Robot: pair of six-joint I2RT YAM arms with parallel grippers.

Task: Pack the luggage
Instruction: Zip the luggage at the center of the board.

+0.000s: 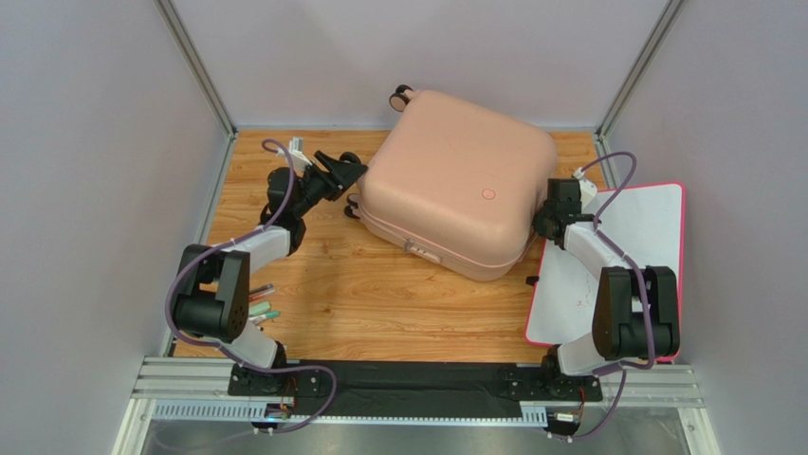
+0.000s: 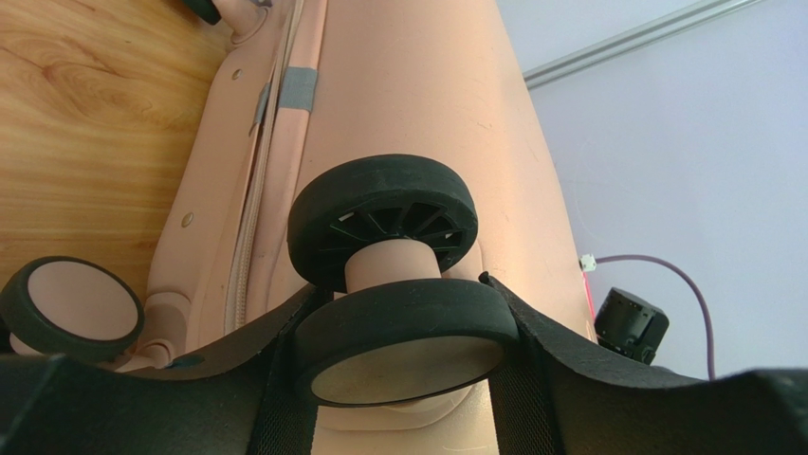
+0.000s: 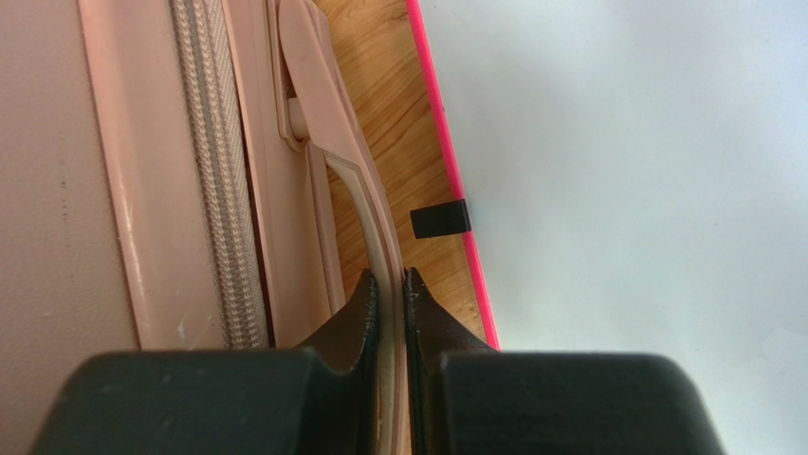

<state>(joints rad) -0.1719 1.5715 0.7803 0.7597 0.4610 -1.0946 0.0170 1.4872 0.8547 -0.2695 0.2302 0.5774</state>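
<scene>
luggage [image 1: 455, 180], closed and lying flat, sits skewed at the far edge of the wooden tabletop [image 1: 379, 303], right of the middle, with one wheeled corner poking past that edge. a white board [image 1: 645, 237] with a pink rim lies along the right edge, just beside the luggage. the left claw [image 2: 398, 294] is at the luggage's left side, its fingers closed around a black caster wheel [image 2: 408, 346] and touching it on both sides. the right claw [image 3: 389, 284] is pinched narrow on the thin side handle [image 3: 346, 171], between shell and board. a few markers [image 1: 261, 308] lie near the left edge. a small round emblem [image 1: 488, 193] marks the shell.
</scene>
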